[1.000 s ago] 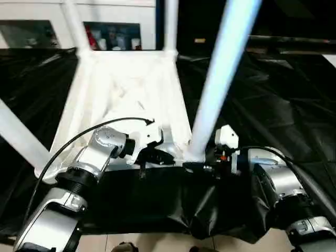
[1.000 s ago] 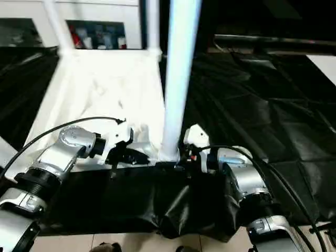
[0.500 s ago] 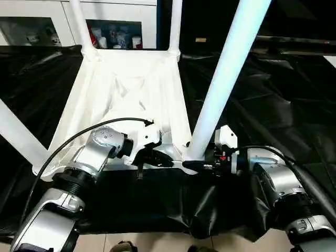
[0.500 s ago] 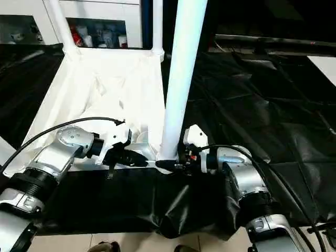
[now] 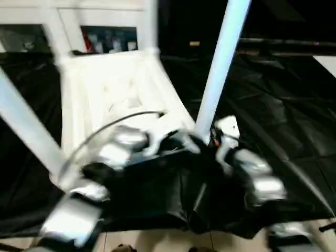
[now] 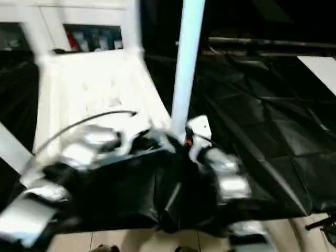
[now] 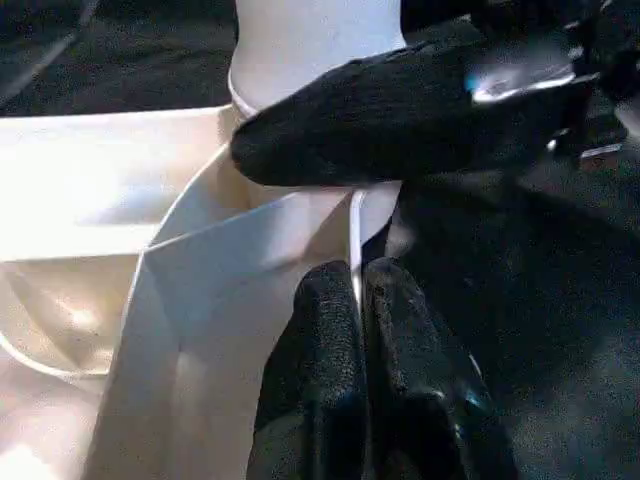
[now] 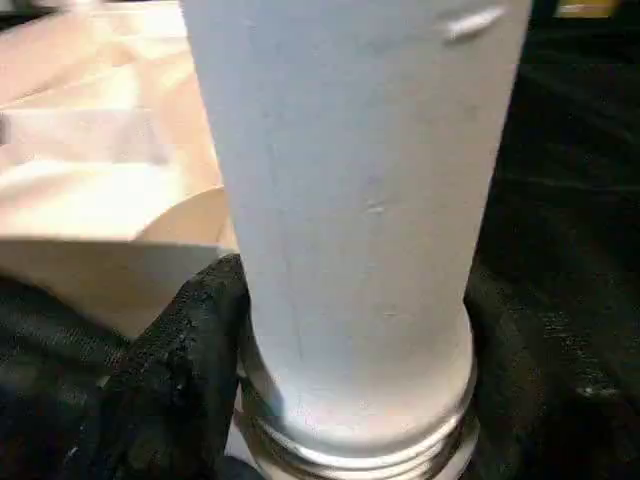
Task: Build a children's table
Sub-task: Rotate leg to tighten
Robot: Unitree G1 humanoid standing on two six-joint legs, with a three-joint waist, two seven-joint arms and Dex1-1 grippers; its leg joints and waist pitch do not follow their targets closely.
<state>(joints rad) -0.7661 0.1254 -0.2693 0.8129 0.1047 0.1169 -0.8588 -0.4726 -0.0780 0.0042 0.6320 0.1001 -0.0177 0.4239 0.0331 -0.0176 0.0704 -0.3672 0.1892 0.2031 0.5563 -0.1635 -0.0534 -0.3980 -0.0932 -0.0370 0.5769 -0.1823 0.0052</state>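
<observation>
Both your arms have swung inward since before. Your right gripper (image 8: 350, 400) clasps the near table leg (image 5: 223, 58) at its base; your left gripper (image 7: 360, 300) is closed on the tabletop (image 5: 105, 89) rim, pinching its thin wall.

A lab or workshop: black sheeting (image 5: 273, 126) covers the bench, glass-fronted white cabinets (image 5: 107, 38) behind.

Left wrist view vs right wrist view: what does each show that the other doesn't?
Left wrist: the shut left hand at the tabletop corner wall, with a right hand finger lying across the leg. Right wrist: the ring at the leg's base, a black finger on each side. Shared: leg, tabletop, black sheet.
</observation>
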